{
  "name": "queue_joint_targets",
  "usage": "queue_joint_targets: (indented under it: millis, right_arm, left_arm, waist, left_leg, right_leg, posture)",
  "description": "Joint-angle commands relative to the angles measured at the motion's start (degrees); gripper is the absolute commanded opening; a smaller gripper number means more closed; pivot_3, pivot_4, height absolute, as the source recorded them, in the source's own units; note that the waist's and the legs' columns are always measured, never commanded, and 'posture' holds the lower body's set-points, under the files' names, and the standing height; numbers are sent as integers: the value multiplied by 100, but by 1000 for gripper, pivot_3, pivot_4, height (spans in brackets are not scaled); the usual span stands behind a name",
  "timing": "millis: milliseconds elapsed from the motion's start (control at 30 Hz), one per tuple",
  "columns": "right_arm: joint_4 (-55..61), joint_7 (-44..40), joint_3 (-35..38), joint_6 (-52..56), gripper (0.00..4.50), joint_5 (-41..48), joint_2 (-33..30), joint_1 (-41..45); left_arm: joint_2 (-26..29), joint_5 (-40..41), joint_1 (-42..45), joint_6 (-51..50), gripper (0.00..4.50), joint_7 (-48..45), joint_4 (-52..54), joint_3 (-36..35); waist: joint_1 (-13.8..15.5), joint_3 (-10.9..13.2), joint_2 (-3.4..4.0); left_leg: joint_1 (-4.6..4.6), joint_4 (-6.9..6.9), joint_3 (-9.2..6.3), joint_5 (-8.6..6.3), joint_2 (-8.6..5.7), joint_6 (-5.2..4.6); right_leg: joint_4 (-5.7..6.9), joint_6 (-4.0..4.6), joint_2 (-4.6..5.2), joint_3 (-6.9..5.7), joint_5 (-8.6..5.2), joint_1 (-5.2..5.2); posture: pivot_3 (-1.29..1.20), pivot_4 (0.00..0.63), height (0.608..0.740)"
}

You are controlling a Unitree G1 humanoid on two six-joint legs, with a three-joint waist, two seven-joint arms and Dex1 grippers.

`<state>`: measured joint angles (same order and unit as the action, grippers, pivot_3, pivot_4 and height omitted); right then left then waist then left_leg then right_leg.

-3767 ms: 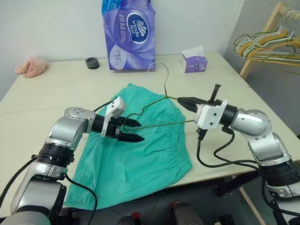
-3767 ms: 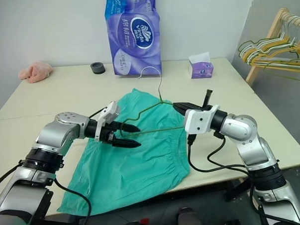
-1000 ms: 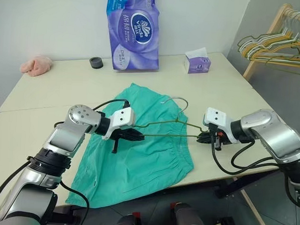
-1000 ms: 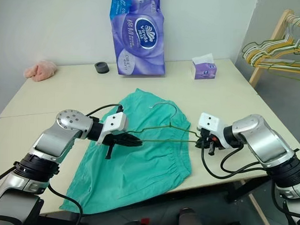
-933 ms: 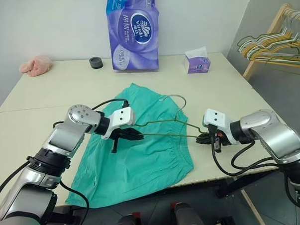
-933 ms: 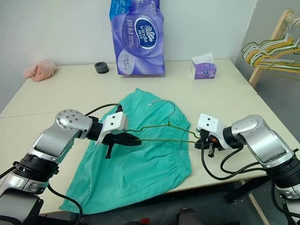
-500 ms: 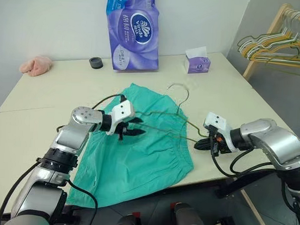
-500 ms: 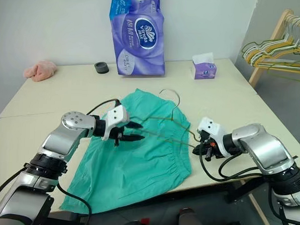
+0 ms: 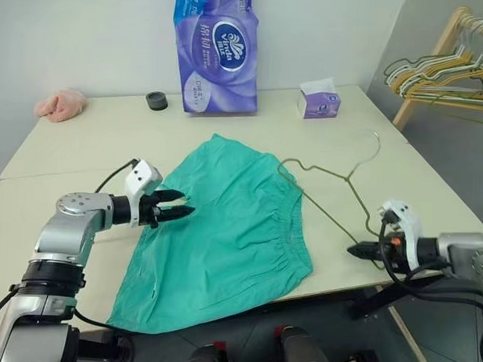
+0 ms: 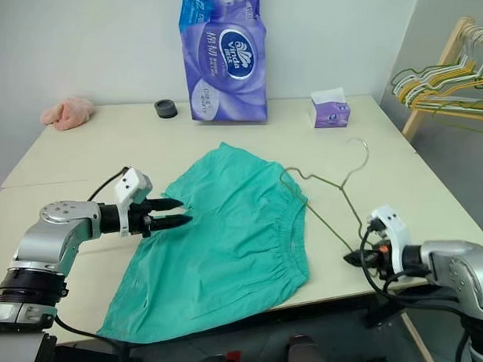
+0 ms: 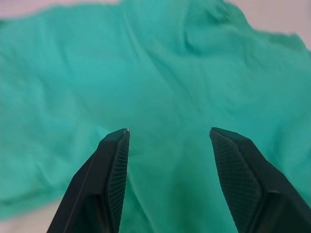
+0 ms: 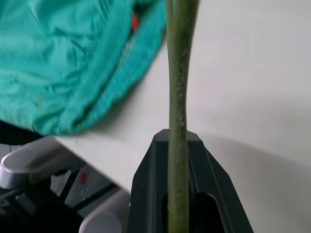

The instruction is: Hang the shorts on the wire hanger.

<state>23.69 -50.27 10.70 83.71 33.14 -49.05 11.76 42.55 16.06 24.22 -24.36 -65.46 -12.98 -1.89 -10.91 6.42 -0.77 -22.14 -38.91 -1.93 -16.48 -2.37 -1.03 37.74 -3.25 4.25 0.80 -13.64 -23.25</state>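
Note:
The teal-green shorts lie flat and wrinkled across the table's middle, waistband toward the right. My left gripper is open over their left edge, both fingers above the cloth with nothing between them. The thin olive wire hanger is held tilted above the table just right of the waistband, its hook pointing toward the far right. Near the front right table edge, my right gripper is shut on the hanger's near corner. The wire runs straight out from between its fingers.
A tall purple tissue pack, a small tissue box and a black ring stand along the back. A pink cloth lump lies at the far left. A wooden rack of hangers stands off the table's right.
My left gripper let go of the hanger and drew left to the shorts' edge. My right gripper pulled the hanger right, off the shorts, over the table.

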Motion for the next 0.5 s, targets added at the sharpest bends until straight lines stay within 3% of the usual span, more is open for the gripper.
queue_joint_targets:
  millis: [33,267,500]
  right_arm:
    - [243,-11,436,499,0,371,-200,-270]
    - [-104,146,727,854,0,641,-224,-350]
    - [-145,369,514,879,0,965,-37,-340]
  left_arm:
    - [24,245,176,-174,2764,-190,483,44]
    - [29,519,47,-427,2764,-420,1028,152]
    - [72,609,-11,-557,2764,-416,1140,110]
  waist:
    - [-15,0,0]
    - [-80,1,2]
    - [-71,1,2]
  left_leg:
    - [1,0,1,-1,0,-1]
    - [7,5,5,-2,6,-3]
    - [7,4,11,-2,4,-4]
  right_leg:
    - [-1,0,0,1,0,1]
    - [0,1,-19,6,-2,0]
    - [-1,-1,-27,7,-3,2]
  posture:
    - [-337,105,740]
    - [-332,104,740]
    - [-325,103,740]
